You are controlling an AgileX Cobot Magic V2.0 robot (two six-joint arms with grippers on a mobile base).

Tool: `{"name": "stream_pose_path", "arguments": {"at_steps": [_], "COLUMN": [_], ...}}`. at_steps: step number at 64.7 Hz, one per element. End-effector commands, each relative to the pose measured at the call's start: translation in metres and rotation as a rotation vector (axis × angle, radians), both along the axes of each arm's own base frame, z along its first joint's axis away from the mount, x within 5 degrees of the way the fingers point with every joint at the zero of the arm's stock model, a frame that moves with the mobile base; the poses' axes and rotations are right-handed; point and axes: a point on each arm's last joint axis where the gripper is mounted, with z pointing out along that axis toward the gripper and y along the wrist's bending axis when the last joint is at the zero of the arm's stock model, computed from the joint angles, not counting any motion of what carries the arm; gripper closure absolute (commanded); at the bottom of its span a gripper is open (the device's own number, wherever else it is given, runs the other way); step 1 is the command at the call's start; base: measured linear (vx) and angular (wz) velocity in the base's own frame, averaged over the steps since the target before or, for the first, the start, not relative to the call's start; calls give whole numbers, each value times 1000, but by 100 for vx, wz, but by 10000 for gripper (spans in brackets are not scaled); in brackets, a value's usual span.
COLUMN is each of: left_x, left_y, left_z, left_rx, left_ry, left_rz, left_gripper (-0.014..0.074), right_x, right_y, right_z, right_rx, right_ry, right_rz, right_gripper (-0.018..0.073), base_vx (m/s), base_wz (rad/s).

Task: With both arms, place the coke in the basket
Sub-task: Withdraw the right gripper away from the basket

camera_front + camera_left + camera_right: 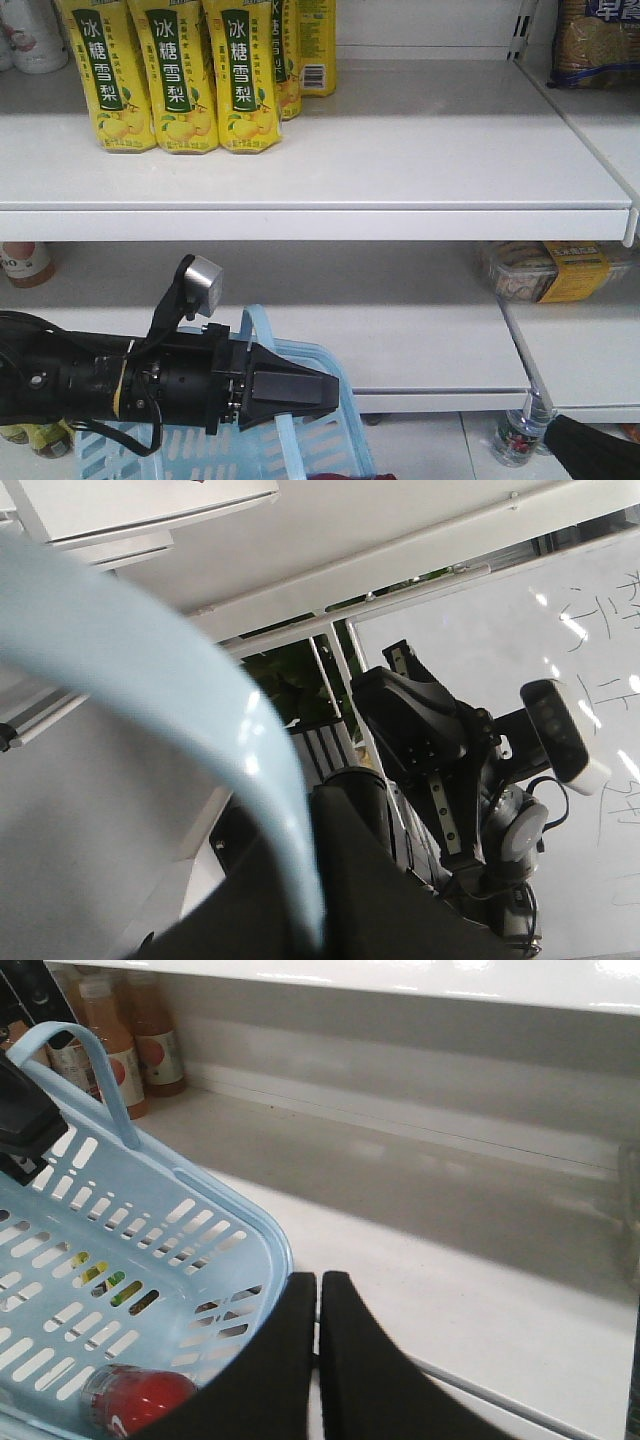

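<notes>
I count one pale blue basket [150, 1230] and one red-capped coke bottle [135, 1400] lying inside it. On the top shelf I can make out five yellow pear-drink packs [175, 75], two half hidden behind the rest, and low on the back shelf three orange juice bottles [125, 1050]. Two packs of biscuits [545, 270] show at the right, and one clear bottle [520, 430] stands near the floor.
</notes>
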Motion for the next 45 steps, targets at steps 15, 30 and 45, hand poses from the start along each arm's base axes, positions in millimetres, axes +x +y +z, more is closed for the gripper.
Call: {"name": "stream_pose_path", "arguments": {"at_steps": [15,30,45], "left_x": [-10,-10,-10], "left_y": [-1,-1,-1], "left_z": [38,38,38], "left_rx": [-261,-261,-267], "left_ry": [-43,-43,-48], "left_rz": [-108,-108,-101], "left_gripper": [601,601,601], "right_x": [3,3,3], "right_y": [-2,-2,-2], "right_z": [13,13,13], "right_rx": [32,32,32], "right_ry": [-64,-64,-64], "right_rz": [-39,-39,-39], "right_gripper": [564,564,564], "base_vx": [0,0,0], "base_wz": [0,0,0]}}
